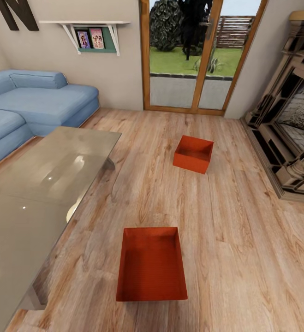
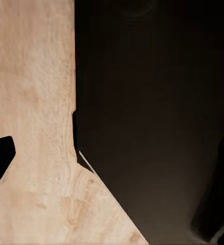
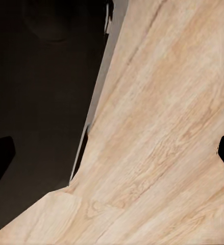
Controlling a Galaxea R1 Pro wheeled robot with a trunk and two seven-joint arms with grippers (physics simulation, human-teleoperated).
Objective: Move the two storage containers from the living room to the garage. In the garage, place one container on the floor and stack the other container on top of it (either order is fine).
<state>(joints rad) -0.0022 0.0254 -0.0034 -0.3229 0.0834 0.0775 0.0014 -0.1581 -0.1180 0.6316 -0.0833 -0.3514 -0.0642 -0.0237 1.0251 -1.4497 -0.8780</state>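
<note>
Two open red containers, near [image 1: 152,269] and far [image 1: 193,154], are seen well apart on wood-plank floor [image 1: 244,249], beside glass table [image 1: 36,193]. Gripper opening cannot be told.

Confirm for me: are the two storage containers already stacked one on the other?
No: the near container and far container sit apart on the wood-plank floor.

One storage container [image 1: 152,265] lies nearer, right of the coffee table [image 1: 27,203]; the other [image 1: 193,154] beyond.

Home living room: blue sofa [image 1: 36,99], glass coffee table [image 1: 36,193], ornate fireplace [image 1: 292,106], garden doors [image 1: 193,55].
</note>
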